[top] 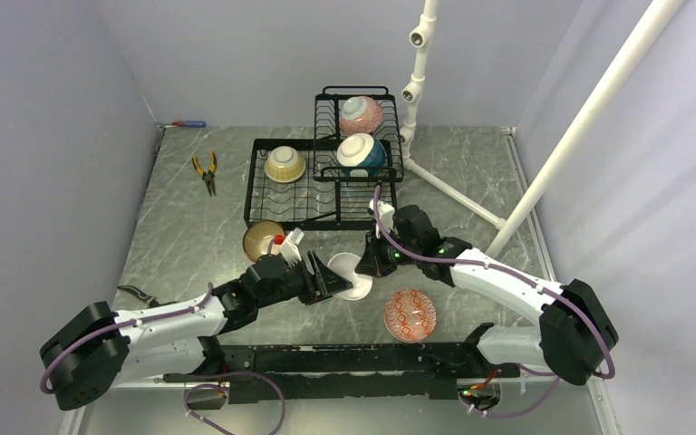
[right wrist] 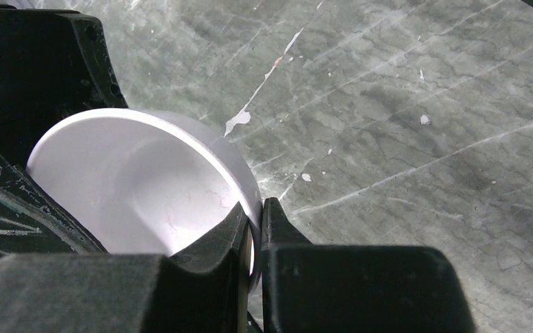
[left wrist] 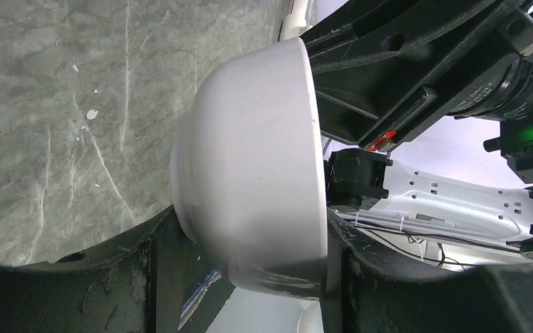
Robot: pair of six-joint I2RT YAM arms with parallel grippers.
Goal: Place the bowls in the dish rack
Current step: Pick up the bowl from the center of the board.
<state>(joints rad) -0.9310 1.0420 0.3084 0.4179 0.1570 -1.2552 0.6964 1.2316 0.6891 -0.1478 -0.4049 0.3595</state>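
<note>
1. The red-patterned bowl (top: pixel 410 314) lies lower centre-right, apart from both grippers.
2. At centre, the right gripper (right wrist: pixel 257 215) is clenched on the rim of the white bowl (right wrist: pixel 146 187). The left gripper (top: pixel 326 279) straddles this bowl, grip unclear.
3. The dish rack (top: pixel 272 204) stands upper centre.

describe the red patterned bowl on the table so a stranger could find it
From the black dish rack at the back, come toward the arms' bases. The bowl sits alone on the table beside the right arm, the only one off the rack with a red pattern.
</note>
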